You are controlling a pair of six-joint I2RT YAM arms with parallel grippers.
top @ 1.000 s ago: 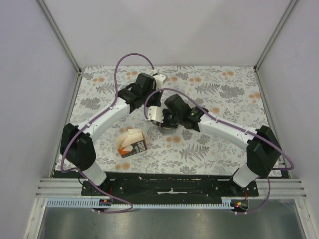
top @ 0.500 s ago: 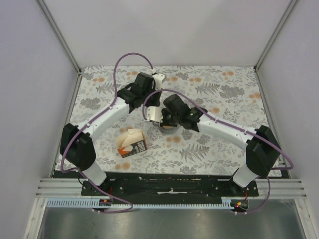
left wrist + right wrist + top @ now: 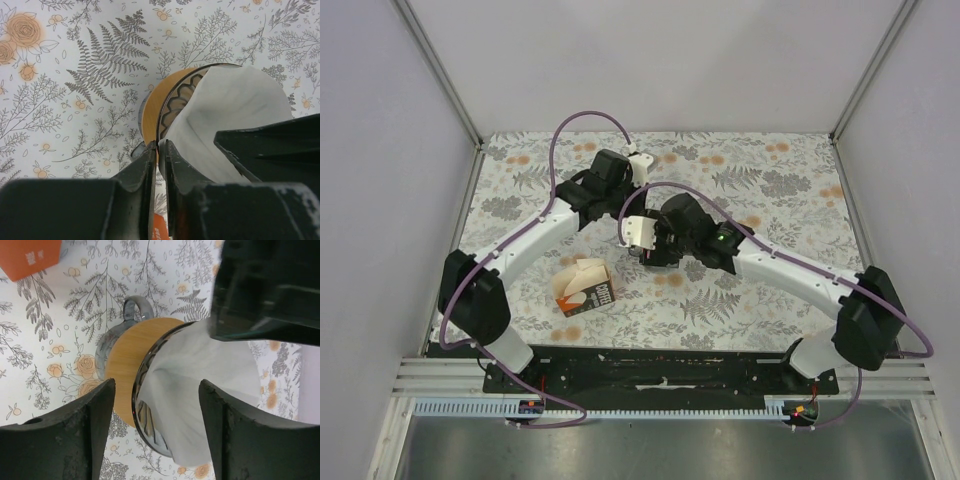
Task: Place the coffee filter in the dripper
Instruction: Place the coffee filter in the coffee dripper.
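Observation:
The white paper coffee filter [image 3: 235,105] lies in the dripper [image 3: 172,100], a dark wire cone on a tan ring. One side of the paper stands above the rim. My left gripper [image 3: 158,145] is closed to a thin slit, and the dripper's rim runs in between its tips. From above, my right gripper [image 3: 156,385] is open wide over the filter [image 3: 200,365] and the dripper [image 3: 140,405], touching neither. In the top view both wrists meet over the dripper [image 3: 655,255] and hide most of it.
An orange, white and black carton [image 3: 588,290] lies on the flowered table [image 3: 770,190], left of the dripper and nearer the arms. A grey see-through handle [image 3: 135,307] sticks out beside the tan ring [image 3: 122,370]. The right gripper's black body [image 3: 280,145] is close beside the left fingers.
The right arm has swung its elbow and shoulder to the right. Its wrist has moved slightly up over the dripper. The left arm and the carton have stayed in place.

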